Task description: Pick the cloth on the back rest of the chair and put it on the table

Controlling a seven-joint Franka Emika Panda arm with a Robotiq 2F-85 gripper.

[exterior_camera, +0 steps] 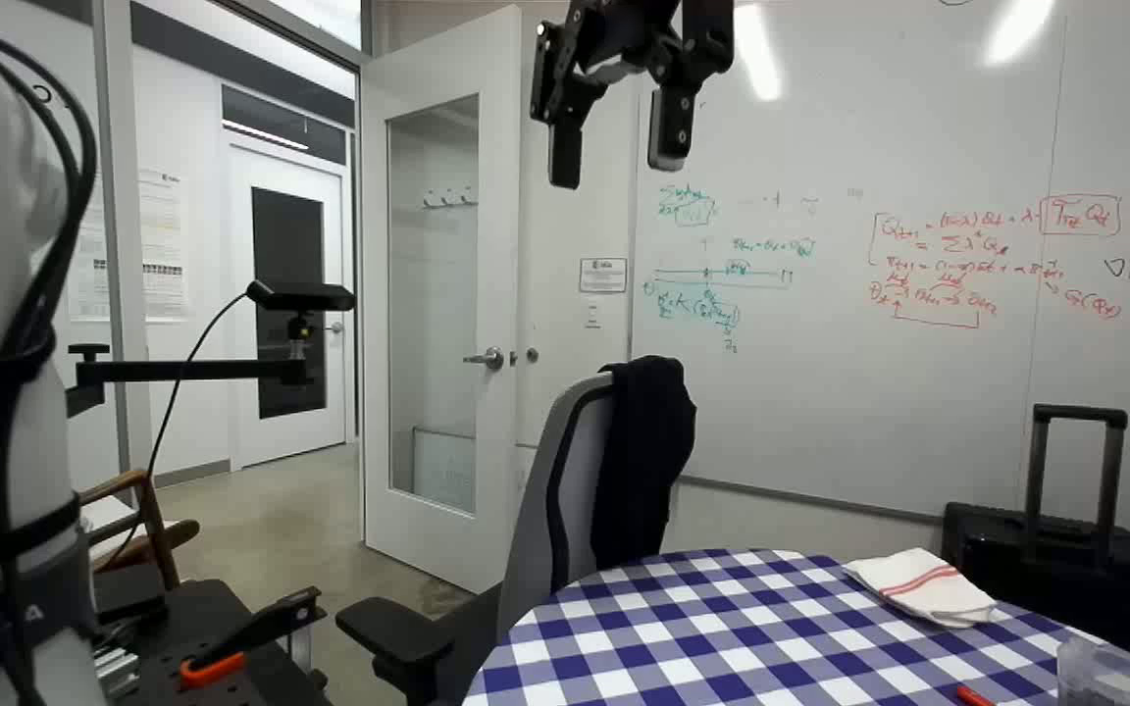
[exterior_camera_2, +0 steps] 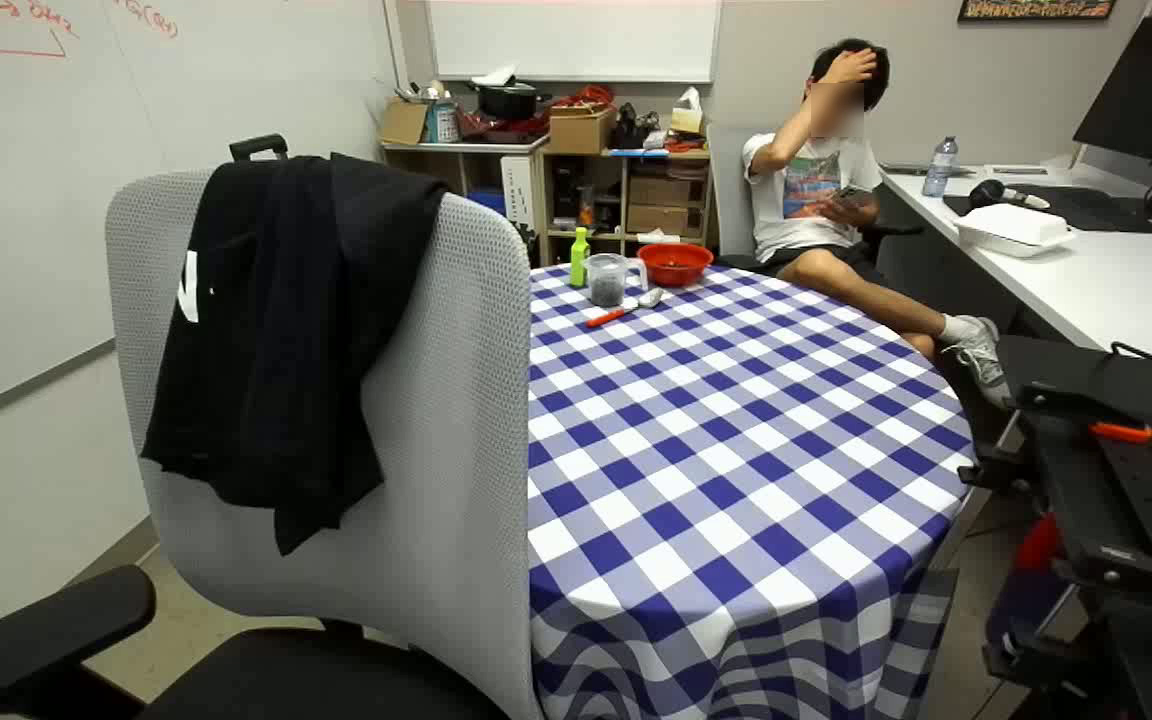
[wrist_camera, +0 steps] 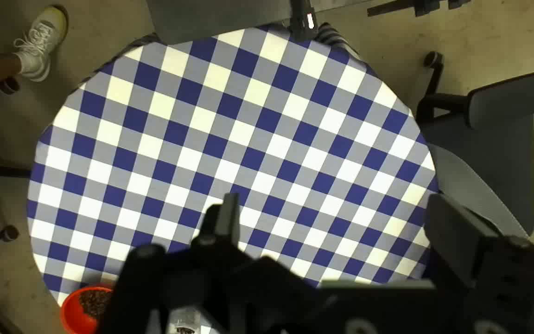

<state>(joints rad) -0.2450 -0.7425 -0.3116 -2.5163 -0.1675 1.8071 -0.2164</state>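
Observation:
The dark navy-black cloth point(exterior_camera: 639, 461) hangs folded over the top of the grey back rest point(exterior_camera: 545, 500). It also drapes down the back rest in an exterior view point(exterior_camera_2: 276, 330). The chair point(exterior_camera_2: 316, 680) stands against the table's edge. The round table point(exterior_camera_2: 736, 480) has a blue-and-white checked cover and fills the middle of the wrist view point(wrist_camera: 248, 139). My gripper point(exterior_camera: 616, 162) is open and empty, high above the table and the chair. In the wrist view its fingers point(wrist_camera: 334, 206) are wide apart, the right one overlapping the back rest point(wrist_camera: 471, 185). The dark cloth does not show there.
A white towel with red stripes point(exterior_camera: 921, 585) lies on the table. A red bowl point(exterior_camera_2: 674, 264), a clear cup point(exterior_camera_2: 607, 282), a green bottle point(exterior_camera_2: 579, 258) and a red-handled spoon point(exterior_camera_2: 616, 314) stand at one side. A black suitcase point(exterior_camera: 1065, 564) and a seated person point(exterior_camera_2: 826, 200) are nearby.

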